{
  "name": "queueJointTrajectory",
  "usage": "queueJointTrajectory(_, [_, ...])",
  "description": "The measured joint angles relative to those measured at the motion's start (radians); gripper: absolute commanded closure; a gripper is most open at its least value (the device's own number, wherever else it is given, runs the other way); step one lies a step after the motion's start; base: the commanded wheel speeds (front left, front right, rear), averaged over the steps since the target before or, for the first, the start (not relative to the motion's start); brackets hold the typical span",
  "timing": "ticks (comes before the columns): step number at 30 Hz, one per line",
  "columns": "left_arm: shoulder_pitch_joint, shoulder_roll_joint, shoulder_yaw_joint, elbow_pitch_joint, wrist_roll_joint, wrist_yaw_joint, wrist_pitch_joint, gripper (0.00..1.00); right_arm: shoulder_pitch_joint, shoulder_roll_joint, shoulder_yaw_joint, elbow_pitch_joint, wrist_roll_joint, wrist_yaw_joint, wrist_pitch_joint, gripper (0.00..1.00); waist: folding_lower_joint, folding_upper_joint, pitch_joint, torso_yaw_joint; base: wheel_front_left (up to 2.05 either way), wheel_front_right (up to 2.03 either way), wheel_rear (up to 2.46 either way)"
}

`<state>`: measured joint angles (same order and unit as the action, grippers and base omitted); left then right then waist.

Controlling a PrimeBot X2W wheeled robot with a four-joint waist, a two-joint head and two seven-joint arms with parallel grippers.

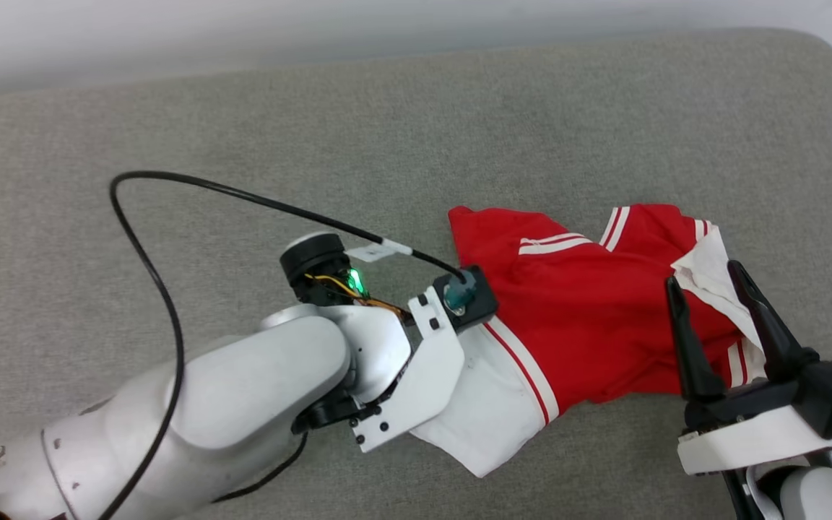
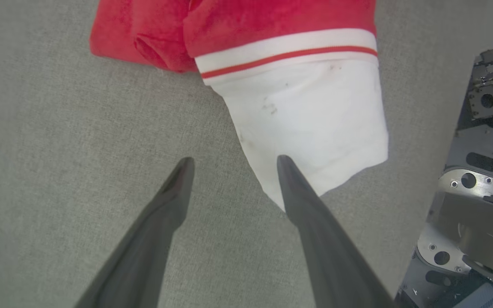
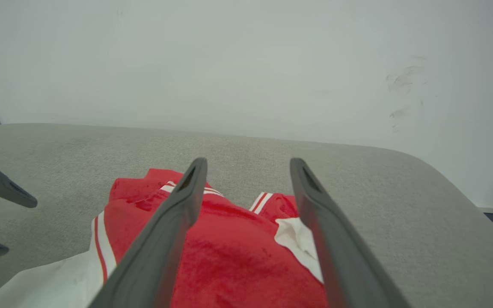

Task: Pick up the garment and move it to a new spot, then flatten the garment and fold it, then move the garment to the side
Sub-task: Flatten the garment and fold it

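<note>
The crumpled red T-shirt [image 1: 589,318] lies right of centre on the grey pad [image 1: 387,108]; the left gripper [image 2: 234,160], wide at its near white sleeve [image 2: 315,119], and the right gripper [image 1: 703,274], wide at its right end, would best pinch fabric deeply before lifting.

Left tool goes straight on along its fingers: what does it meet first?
Probably the white sleeve of the garment, near its edge. The left tool has bare grey surface showing between its tips, so depth decides; it is unclear.
</note>
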<state>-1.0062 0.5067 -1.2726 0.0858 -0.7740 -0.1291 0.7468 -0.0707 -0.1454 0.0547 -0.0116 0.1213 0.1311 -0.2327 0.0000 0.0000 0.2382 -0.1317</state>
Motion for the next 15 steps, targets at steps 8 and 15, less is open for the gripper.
queueJointTrajectory(8, [0.090, -0.018, -0.010, -0.015, 0.077, 0.000, 0.134, 0.00, -0.067, 0.016, 0.034, 0.024, -0.009, 0.000, -0.014, 0.00, 0.0000, 0.0000, 0.076, -0.037, 0.00, 0.00, 0.00])
queueJointTrajectory(15, [0.125, -0.009, 0.009, -0.060, 0.167, 0.000, 0.202, 0.65, -0.097, 0.031, 0.035, 0.047, -0.017, 0.000, -0.023, 0.00, 0.0000, 0.0000, 0.128, -0.060, 0.00, 0.00, 0.00])
